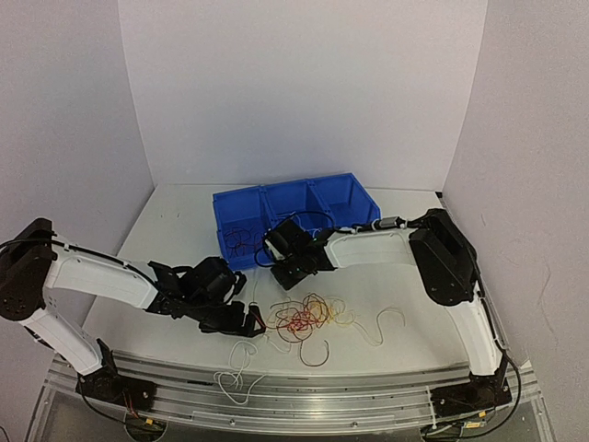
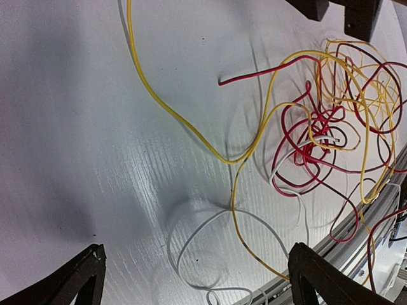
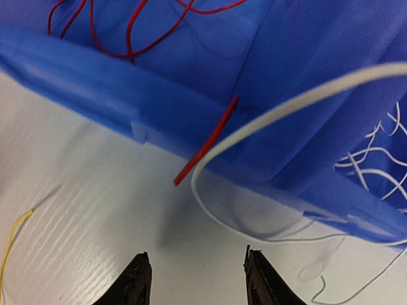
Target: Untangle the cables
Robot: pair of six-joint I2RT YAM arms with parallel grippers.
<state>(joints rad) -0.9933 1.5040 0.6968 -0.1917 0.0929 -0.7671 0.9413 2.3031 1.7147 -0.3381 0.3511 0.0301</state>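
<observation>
A tangle of dark red, yellow-orange and white cables [image 1: 306,318] lies on the white table in front of the arms. In the left wrist view the tangle [image 2: 331,127] is at the right, a long yellow cable [image 2: 172,114] runs up to the left, and a white loop [image 2: 191,248] lies between the fingers. My left gripper [image 1: 250,322] [image 2: 197,279] is open and empty just left of the tangle. My right gripper [image 1: 291,273] [image 3: 197,279] is open and empty at the front wall of the blue bin [image 3: 159,95]. A red cable end [image 3: 206,143] and a white cable [image 3: 267,117] hang over that wall.
The blue bin [image 1: 317,198] has three compartments; the left one holds red cables [image 3: 108,32] and the adjoining one white cables [image 3: 375,159]. Loose white cables lie near the table's front edge [image 1: 237,373] and to the left of the tangle [image 1: 391,318]. A metal rail [image 1: 294,391] runs along the front.
</observation>
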